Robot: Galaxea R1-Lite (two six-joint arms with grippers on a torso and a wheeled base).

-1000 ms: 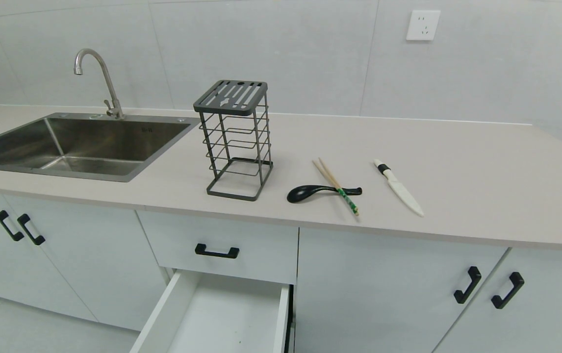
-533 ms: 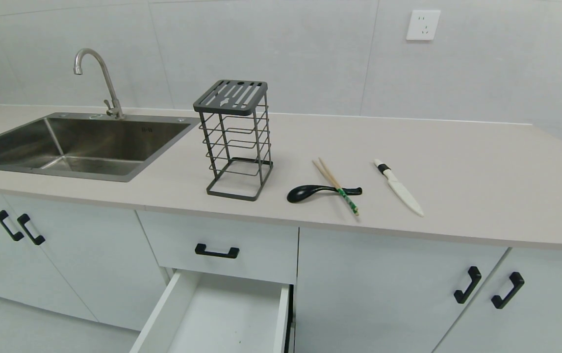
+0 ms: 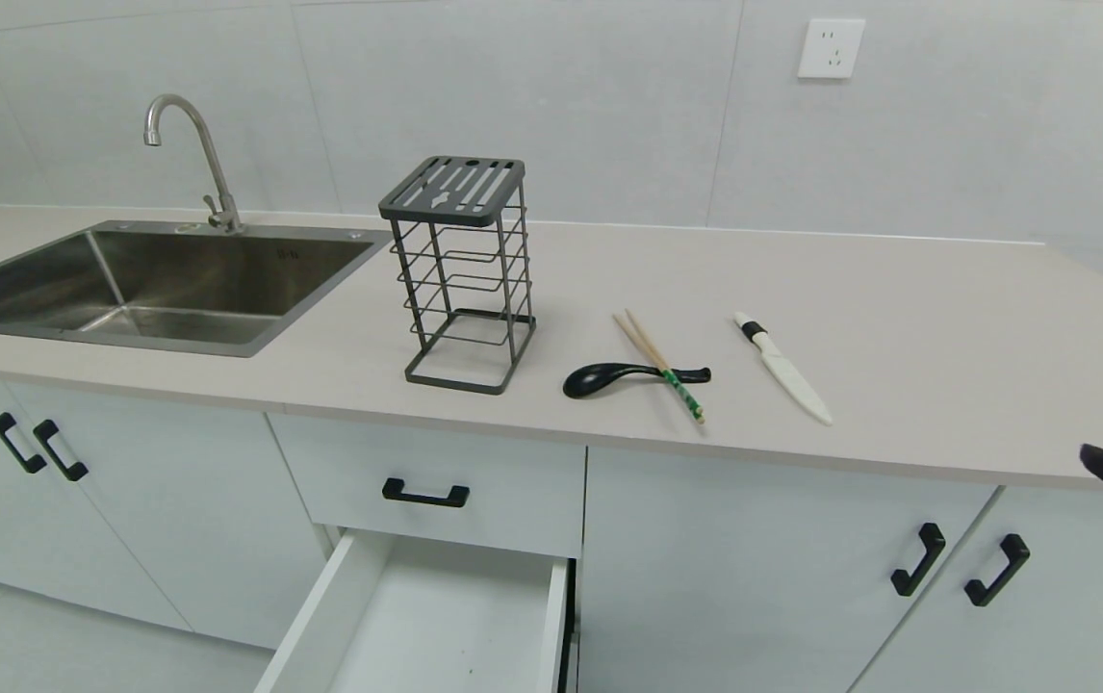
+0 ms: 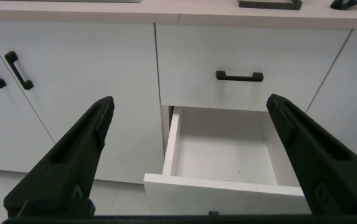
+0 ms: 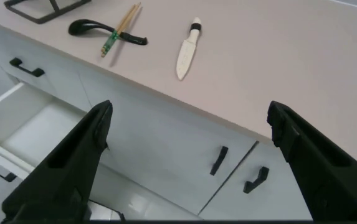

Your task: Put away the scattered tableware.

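White ceramic knife [image 5: 187,53], black-banded handle; flat on pale bench [image 5: 303,74]; ahead of right gripper [image 5: 189,112], blade tip toward it; right arm nearer; that gripper wide open, empty.

Before me the pale countertop [image 3: 898,318] bore a wire rack [image 3: 462,274] beside the inset sink [image 3: 176,265]. To the right lay a black spoon [image 3: 609,377], chopsticks [image 3: 659,364] crossing its handle, then a white knife [image 3: 782,368].

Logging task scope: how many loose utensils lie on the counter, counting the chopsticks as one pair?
3: black spoon beside the rack, chopsticks crossing its handle, white knife farther right. None seems hidden.
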